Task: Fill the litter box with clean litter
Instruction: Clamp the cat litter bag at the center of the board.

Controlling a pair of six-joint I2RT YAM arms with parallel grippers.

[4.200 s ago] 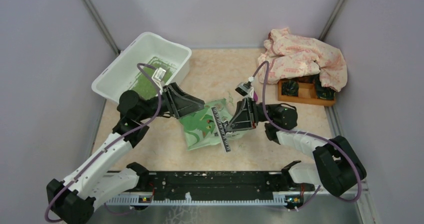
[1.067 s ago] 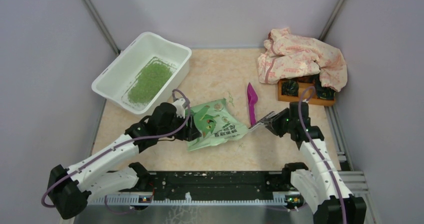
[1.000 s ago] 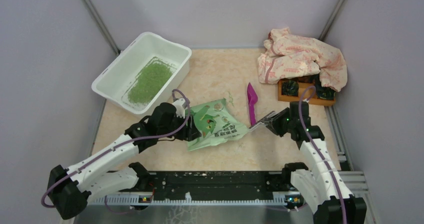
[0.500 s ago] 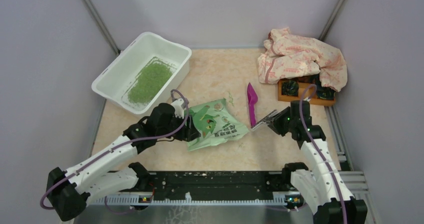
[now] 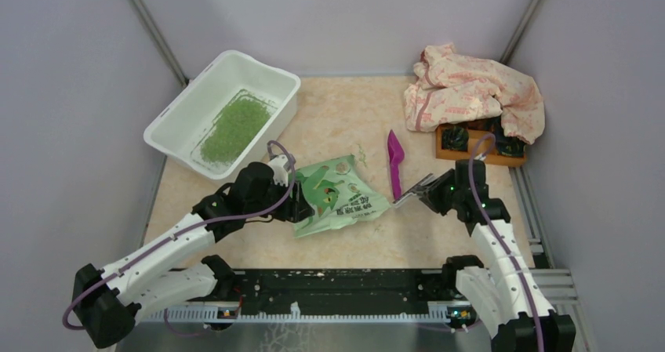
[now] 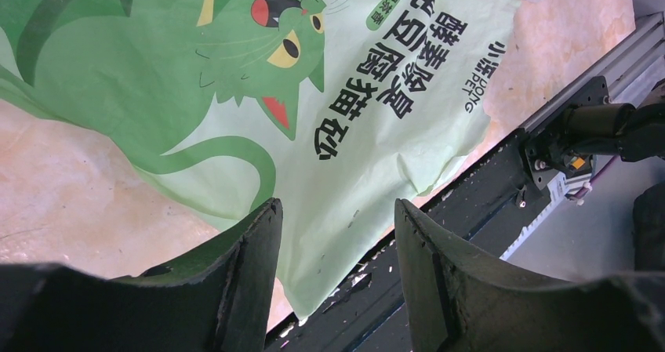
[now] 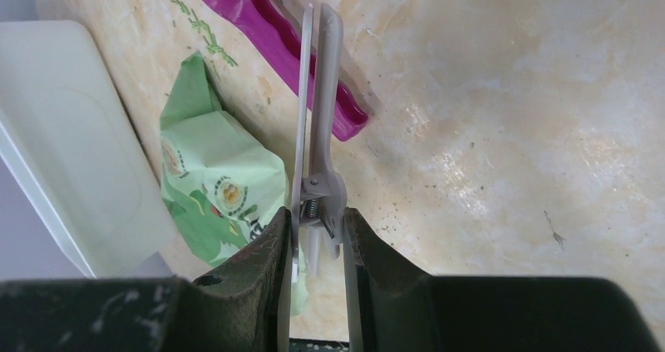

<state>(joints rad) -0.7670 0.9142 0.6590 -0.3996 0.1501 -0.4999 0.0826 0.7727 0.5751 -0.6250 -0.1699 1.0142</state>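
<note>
The white litter box (image 5: pixel 168 121) stands at the back left with a patch of green clean litter (image 5: pixel 234 128) on its floor. A light green printed bag (image 5: pixel 341 195) lies flat mid-table. My left gripper (image 5: pixel 302 203) hovers low over the bag's near-left part, open, nothing between its fingers; the left wrist view shows the bag (image 6: pixel 337 93) under the left gripper (image 6: pixel 337 226). My right gripper (image 5: pixel 423 191) is shut on a long grey spring clip (image 7: pixel 314 93), whose tip points at a purple scoop (image 5: pixel 394 162) lying on the table.
A pink patterned cloth (image 5: pixel 470 89) drapes over an orange wooden compartment tray (image 5: pixel 474 144) at the back right. A few green granules (image 5: pixel 362 152) lie beside the bag. A black rail (image 5: pixel 329 285) runs along the near edge. Walls close in on both sides.
About four seconds ago both grippers were high above the bag; since then they have drawn apart, the right one holding the clip. Over the last second the right arm shifted only slightly.
</note>
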